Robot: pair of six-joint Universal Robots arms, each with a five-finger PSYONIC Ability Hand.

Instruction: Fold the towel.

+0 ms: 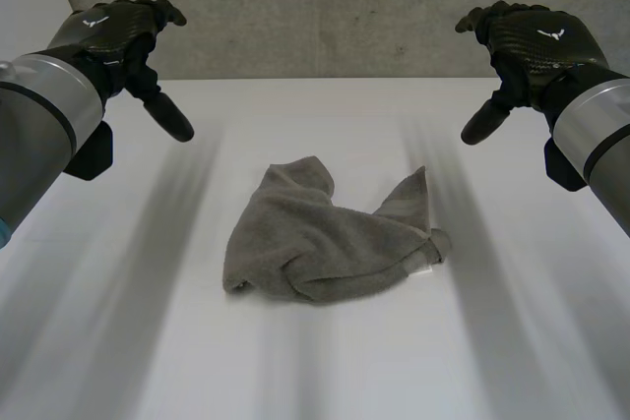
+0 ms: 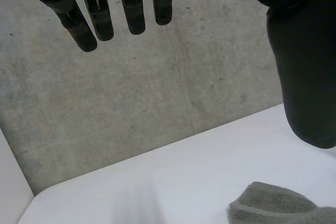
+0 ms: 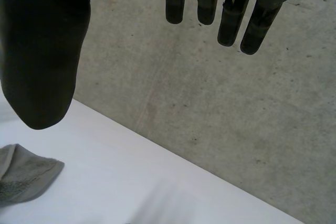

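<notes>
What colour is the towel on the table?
Plain grey towel, no visible pattern; the head view shows it best.

towel [image 1: 330, 238] mid-table [image 1: 512, 361], between the raised left hand [image 1: 113, 31] and right hand [image 1: 532, 36]

A robotics lab is indicated. A plain white table [image 1: 325, 371] is set against a bare grey concrete wall [image 1: 325, 7]. The left arm [image 1: 39, 115] and right arm [image 1: 605, 125], grey-jointed, are held over it, ended by the black left hand [image 1: 113, 27] and right hand [image 1: 536, 36].
</notes>
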